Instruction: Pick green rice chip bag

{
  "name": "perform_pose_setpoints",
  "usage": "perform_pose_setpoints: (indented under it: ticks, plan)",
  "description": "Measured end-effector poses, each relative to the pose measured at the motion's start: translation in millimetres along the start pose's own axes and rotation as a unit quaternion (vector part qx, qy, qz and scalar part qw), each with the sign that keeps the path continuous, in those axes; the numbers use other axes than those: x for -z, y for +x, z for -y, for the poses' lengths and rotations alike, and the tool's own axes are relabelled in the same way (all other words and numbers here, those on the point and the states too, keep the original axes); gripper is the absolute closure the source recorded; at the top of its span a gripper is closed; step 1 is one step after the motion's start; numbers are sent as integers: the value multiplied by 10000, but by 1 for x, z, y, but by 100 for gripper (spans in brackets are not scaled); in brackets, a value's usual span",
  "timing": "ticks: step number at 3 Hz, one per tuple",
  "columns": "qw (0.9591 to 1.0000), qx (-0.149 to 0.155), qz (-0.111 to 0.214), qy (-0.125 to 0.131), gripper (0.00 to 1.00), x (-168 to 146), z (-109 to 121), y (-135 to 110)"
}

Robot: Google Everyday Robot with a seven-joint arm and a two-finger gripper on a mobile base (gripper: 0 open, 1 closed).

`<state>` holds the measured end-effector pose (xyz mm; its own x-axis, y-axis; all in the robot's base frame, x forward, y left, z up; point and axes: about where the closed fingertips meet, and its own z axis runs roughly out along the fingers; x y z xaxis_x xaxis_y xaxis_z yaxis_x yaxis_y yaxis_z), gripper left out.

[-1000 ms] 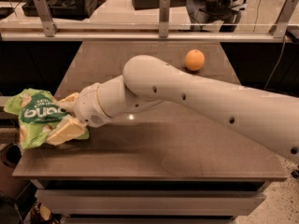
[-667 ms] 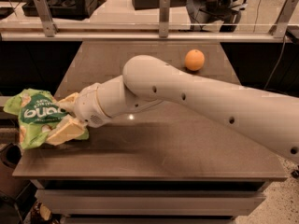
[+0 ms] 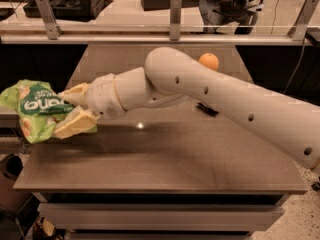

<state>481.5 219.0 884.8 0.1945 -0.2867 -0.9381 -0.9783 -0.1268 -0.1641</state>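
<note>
Brown tabletop is filling the middle of the view, with a rail and desks running behind it; an arm is reaching across it from the right toward the left edge.

Gripper is sitting at the table's left edge; its two tan fingers are pinching in from above and below onto the right side of the chip bag, nearly closed with only the crumpled foil between them.

Change vs a second ago: the bag is riding higher in view than it was, and the wrist and elbow are sitting higher too; the bag is coming up together with the fingers, not slipping between them. It is now hanging mostly out past the left edge, and looks clear of the surface, though I can't confirm the gap under it.

As the arm rises, a black bar is showing behind the forearm, mid-table; it was hidden a second ago. Orange is staying put near the far edge, well apart from the bag.

Reading: the grasp is holding and the lift is under way, so the pick is nearly done. Risk I'm watching: the grip is on one side only, so the loose foil could sag or slide out while it keeps rising.
</note>
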Motion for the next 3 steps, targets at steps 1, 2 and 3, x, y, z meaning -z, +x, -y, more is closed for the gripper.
perform_pose_setpoints:
  ticks: [1,2,3]
  plan:
    - [9991,304,274,129,100,23,15,-24]
    - [9975,526,348,331,100,48,25,-48]
    - [9953,700,458,483,100,69,31,-67]
